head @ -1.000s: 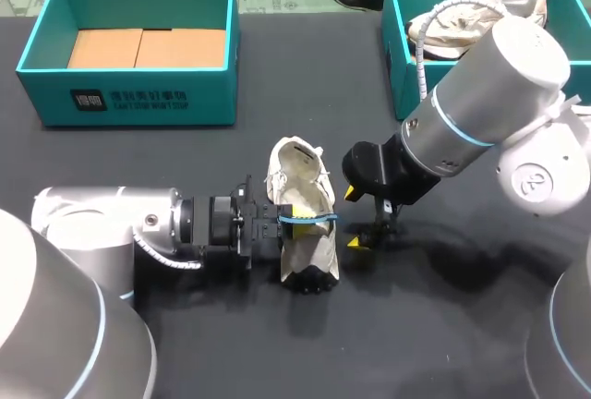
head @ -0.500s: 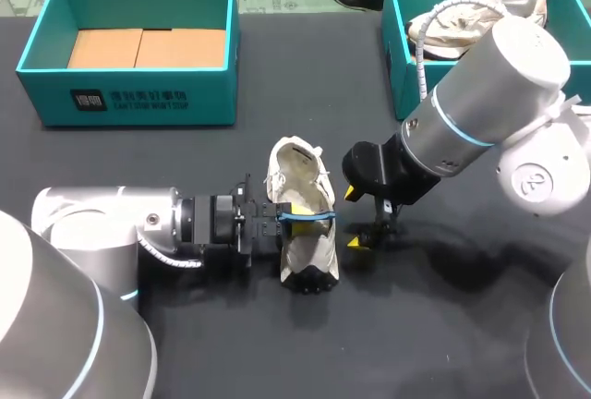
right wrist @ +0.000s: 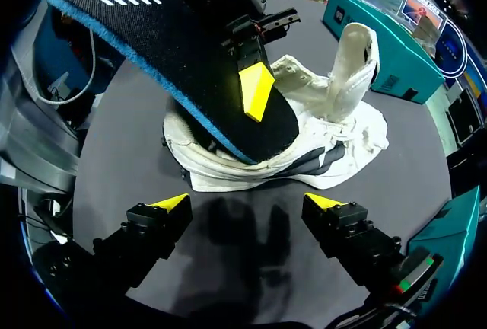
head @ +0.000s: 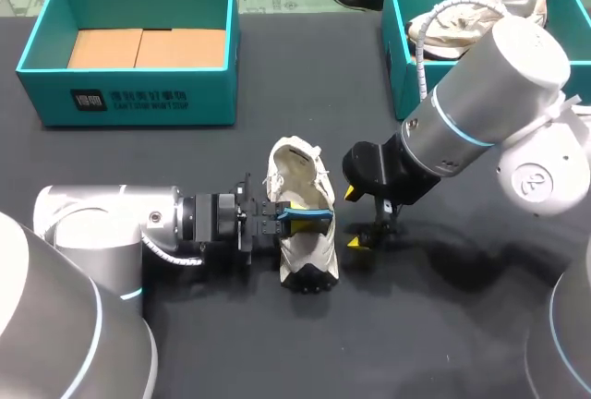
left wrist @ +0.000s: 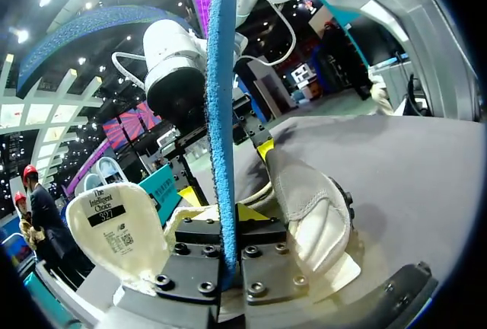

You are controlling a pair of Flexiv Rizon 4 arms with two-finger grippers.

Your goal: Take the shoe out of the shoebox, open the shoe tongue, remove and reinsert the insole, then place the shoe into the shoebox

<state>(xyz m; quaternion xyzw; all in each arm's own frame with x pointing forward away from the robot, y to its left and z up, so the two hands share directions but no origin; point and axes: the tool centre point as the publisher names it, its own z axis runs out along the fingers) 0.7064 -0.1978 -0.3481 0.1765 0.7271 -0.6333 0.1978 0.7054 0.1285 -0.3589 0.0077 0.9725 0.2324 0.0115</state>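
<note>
Pinching insole: left gripper point(head: 280, 218) pressed together on the blue-edged insole point(right wrist: 183, 62), whose lower end sits in the shoe.
Shoe: shoe point(head: 309, 249) on the black table point(head: 277, 344), tongue point(left wrist: 114, 237) standing up.
Right gripper: right gripper point(right wrist: 249, 203) spread, empty, just beside the shoe at its 3 o'clock.
Boxes: teal shoebox point(head: 138, 99) at 10 o'clock; second box point(head: 402, 57) at 1 o'clock holds another shoe point(head: 462, 25).

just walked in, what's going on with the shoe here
The left arm has its jaws shut on the blue-edged insole, holding it up over the white shoe, which lies on the table. The right arm sits beside the shoe with its jaws open and empty. The teal shoebox behind holds only a cardboard insert, so the insole step looks underway.
</note>
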